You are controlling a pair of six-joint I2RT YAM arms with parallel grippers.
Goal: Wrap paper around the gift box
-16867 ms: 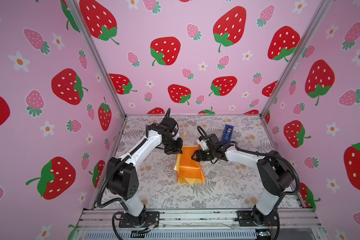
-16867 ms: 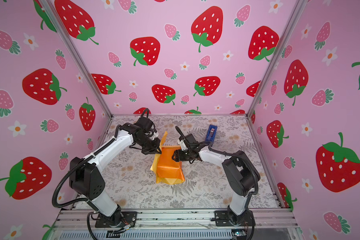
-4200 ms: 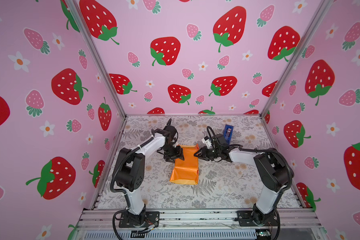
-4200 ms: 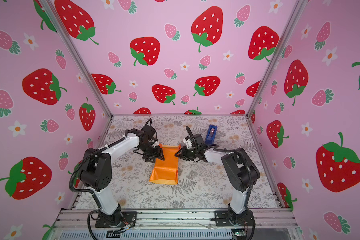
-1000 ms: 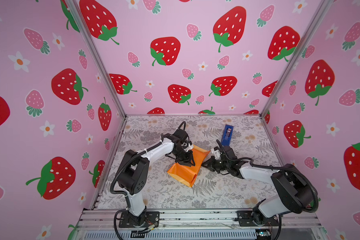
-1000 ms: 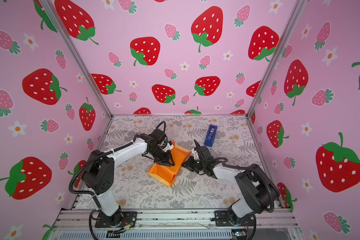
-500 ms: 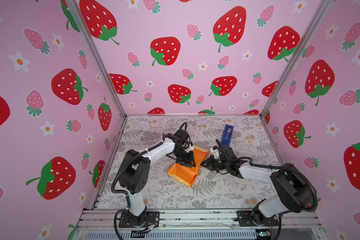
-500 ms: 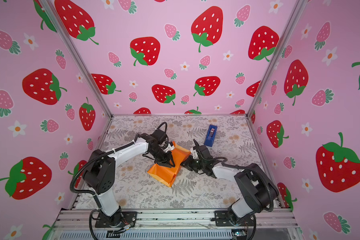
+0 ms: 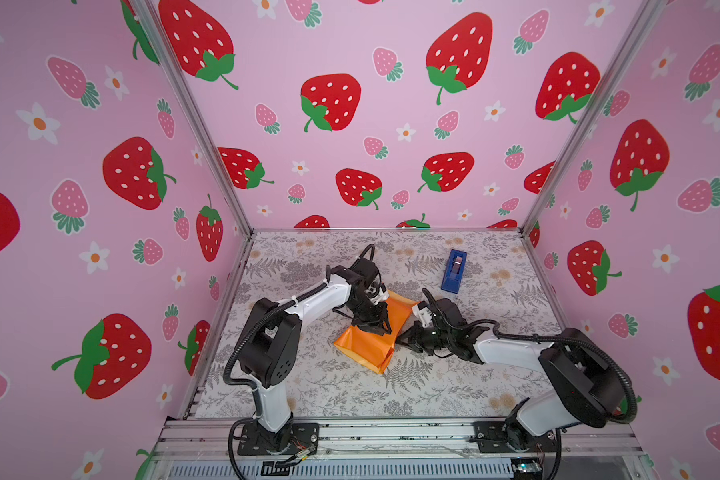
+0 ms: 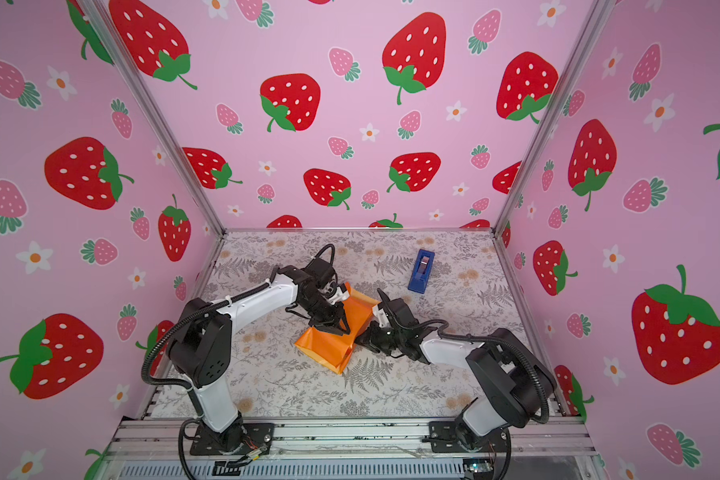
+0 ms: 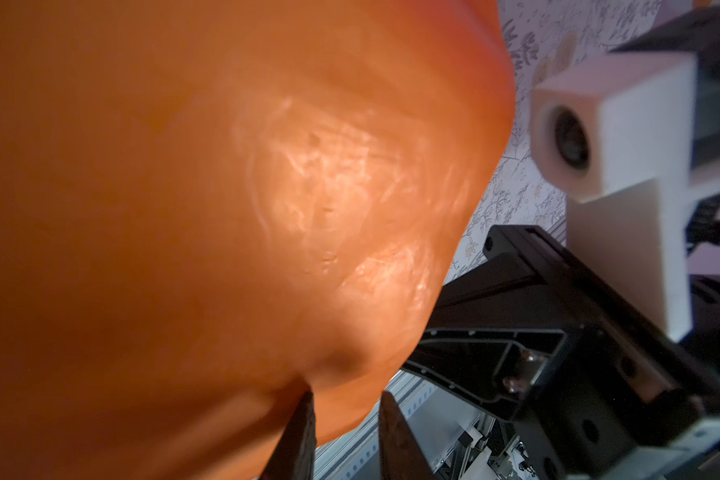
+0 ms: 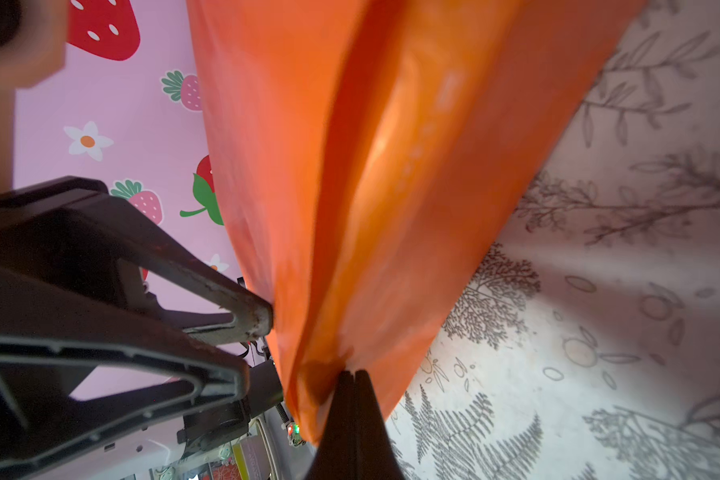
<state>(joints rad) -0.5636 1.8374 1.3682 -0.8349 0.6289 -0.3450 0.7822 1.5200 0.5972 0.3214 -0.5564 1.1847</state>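
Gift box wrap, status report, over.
Left gripper part-open on the paper. Right gripper shut, tips against its fold. Gift box hidden. Tape dispenser apart.

The paper (image 9: 368,338) shows its glossy bright orange side and, at both ends, its paler yellow-orange side, folded into a creased, elongated bundle lying slantwise near the middle of the floral table in both top views (image 10: 333,336). Its far end tilts upward, its near end rests on the table. The gift box cannot be seen anywhere.
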